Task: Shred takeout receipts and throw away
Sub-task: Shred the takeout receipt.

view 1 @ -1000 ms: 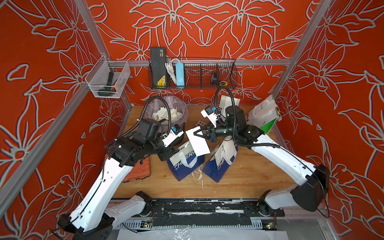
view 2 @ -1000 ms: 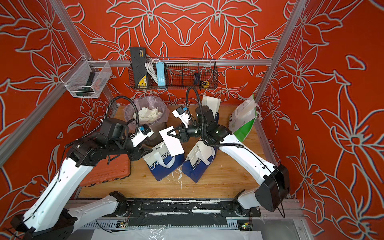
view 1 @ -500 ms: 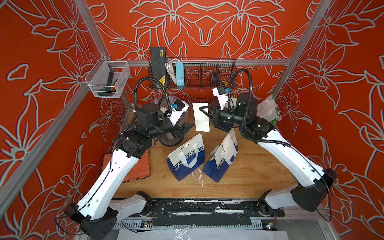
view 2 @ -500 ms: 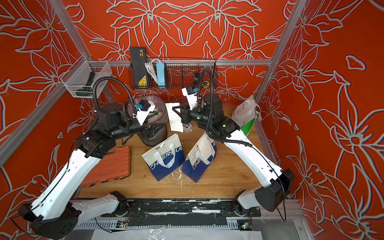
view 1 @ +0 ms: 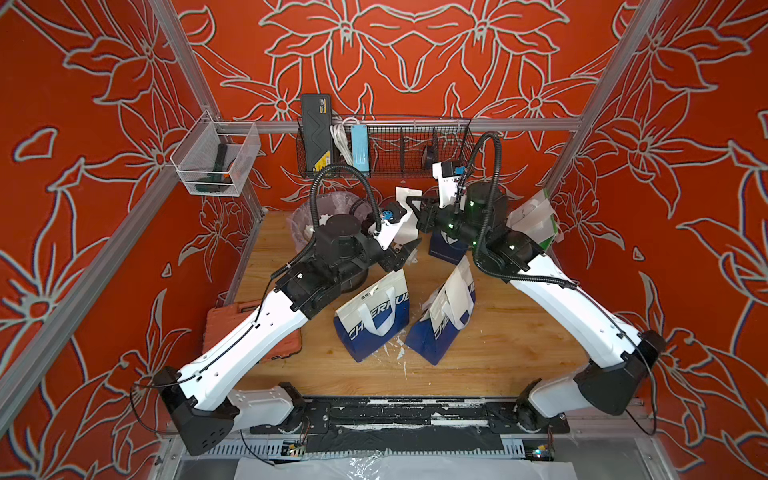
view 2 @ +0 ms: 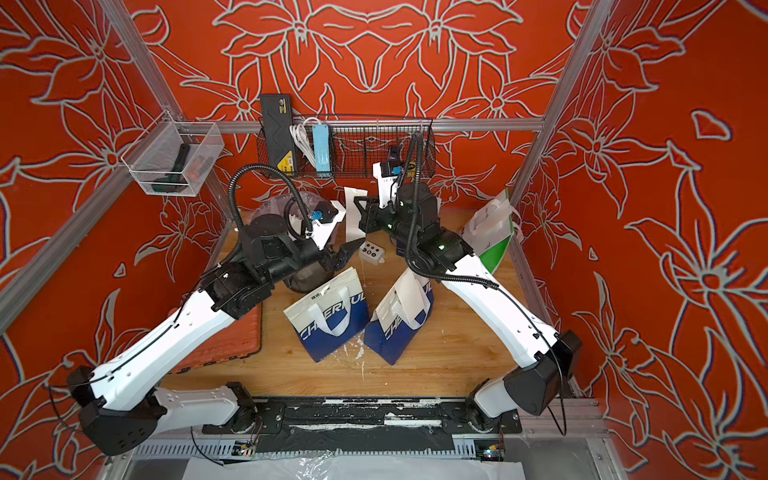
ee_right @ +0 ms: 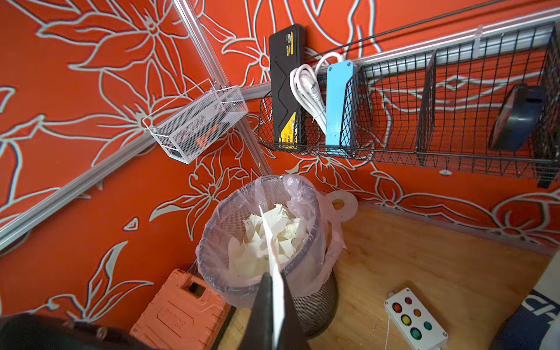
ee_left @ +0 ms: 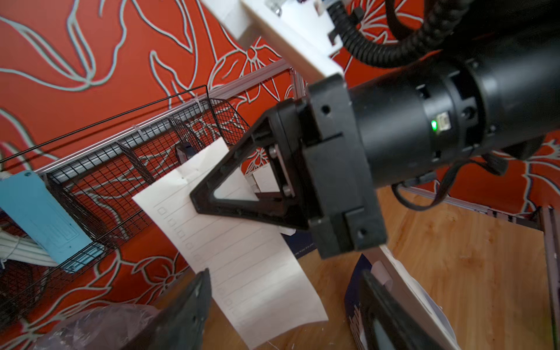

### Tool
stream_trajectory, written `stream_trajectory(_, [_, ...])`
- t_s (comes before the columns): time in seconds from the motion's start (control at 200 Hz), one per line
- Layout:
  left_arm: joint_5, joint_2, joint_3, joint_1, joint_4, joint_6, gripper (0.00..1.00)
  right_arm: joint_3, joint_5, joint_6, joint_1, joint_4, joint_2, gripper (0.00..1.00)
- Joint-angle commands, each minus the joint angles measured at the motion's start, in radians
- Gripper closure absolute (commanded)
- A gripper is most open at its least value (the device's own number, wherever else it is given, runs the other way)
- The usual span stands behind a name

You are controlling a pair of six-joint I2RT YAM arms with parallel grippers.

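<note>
The right end effector (ee_left: 194, 195) is pinched tight on one takeout receipt (ee_left: 242, 257), gripping it near its upper end. The slip hangs free above the wooden surface (ee_right: 424, 257), just beside the waste bin (ee_right: 318, 306) on the bin's side toward the right arm. In both top views it is not over the bin's mouth. The left end effector (view 2: 343, 252) stands wide and holds nothing. In the left wrist view its two fingers (ee_left: 188, 312) frame the receipt's loose lower end, but I cannot tell whether the paper is already between them in depth. The bin's liner already holds torn paper (ee_right: 281, 236).

This looks like the second grip before a tear. To do it well, the left should close on the slip close below the right's pinch, since a short span between two grips tears while a long one only flaps. It should clamp fully before any pull, because paper this thin slides out easily. The two grips should then part across the sheet, one toward the bin and one away. I would carry the pair over the bin's mouth first, so pieces drop into the liner rather than among the CHERRUL bags (view 1: 374, 320) in front of the bin.
</note>
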Motion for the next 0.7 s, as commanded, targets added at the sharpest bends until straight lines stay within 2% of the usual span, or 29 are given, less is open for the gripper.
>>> stream_trajectory(0.0, [-0.181,0.036,0.002,-0.044,0.054,0.033,0.25,0.044,0.075,0.057,0.015,-0.006,0.012,1.0])
stream_trajectory(0.28, [-0.38,0.098,-0.009,-0.082,0.105,0.056,0.29,0.055,0.102,0.121,0.033,-0.005,0.014,1.0])
stream_trajectory(0.38, [-0.434,0.102,-0.014,-0.082,0.133,0.07,0.34,0.051,0.103,0.134,0.035,-0.009,0.01,1.0])
stream_trajectory(0.5, [-0.446,0.118,0.002,-0.082,0.131,0.086,0.39,0.045,0.09,0.147,0.039,-0.008,0.009,1.0])
stream_trajectory(0.696, [-0.414,0.119,0.002,-0.082,0.145,0.102,0.54,0.043,0.091,0.167,0.045,-0.015,0.006,1.0])
